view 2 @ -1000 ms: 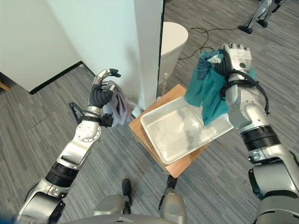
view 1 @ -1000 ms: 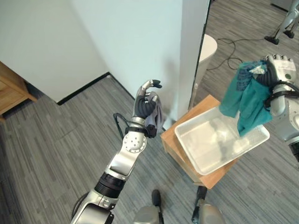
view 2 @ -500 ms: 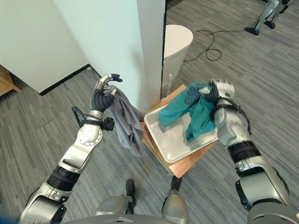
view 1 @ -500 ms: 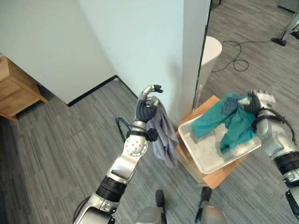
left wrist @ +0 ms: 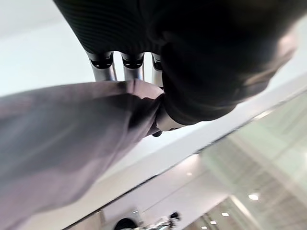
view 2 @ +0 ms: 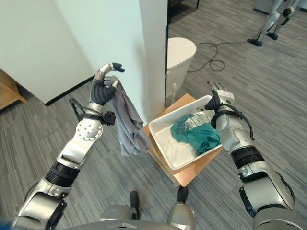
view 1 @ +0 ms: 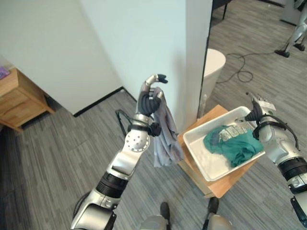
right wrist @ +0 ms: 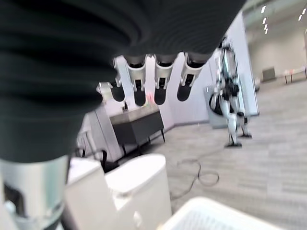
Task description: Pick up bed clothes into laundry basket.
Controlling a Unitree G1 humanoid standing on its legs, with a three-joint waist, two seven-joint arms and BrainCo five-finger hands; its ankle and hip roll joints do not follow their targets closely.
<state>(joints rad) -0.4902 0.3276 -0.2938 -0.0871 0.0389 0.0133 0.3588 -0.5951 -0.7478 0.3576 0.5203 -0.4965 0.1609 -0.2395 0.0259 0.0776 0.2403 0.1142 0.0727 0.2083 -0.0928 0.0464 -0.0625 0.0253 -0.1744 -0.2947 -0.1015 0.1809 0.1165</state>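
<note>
A white laundry basket (view 1: 195,140) rests on a low wooden stand. A teal garment (view 1: 233,143) lies crumpled inside it. My right hand (view 1: 257,109) hovers just above the basket's far right corner, fingers straight and holding nothing. A grey cloth (view 1: 164,135) hangs down from my left hand (view 1: 149,99), which is raised left of the basket with fingers curled round the cloth's top. In the left wrist view the grey cloth (left wrist: 62,143) is pinched between fingers and thumb.
The wooden stand (view 1: 223,184) stands on grey plank flooring. A white wall corner (view 1: 192,52) rises right behind the basket, with a round white stool (view 1: 212,64) beyond it. A wooden cabinet (view 1: 19,98) stands far left. Another robot (right wrist: 229,91) stands far off.
My right hand has let go of the teal garment, which now lies bunched in the basket, and has opened above the rim. The left hand has lifted the grey cloth a little higher.
</note>
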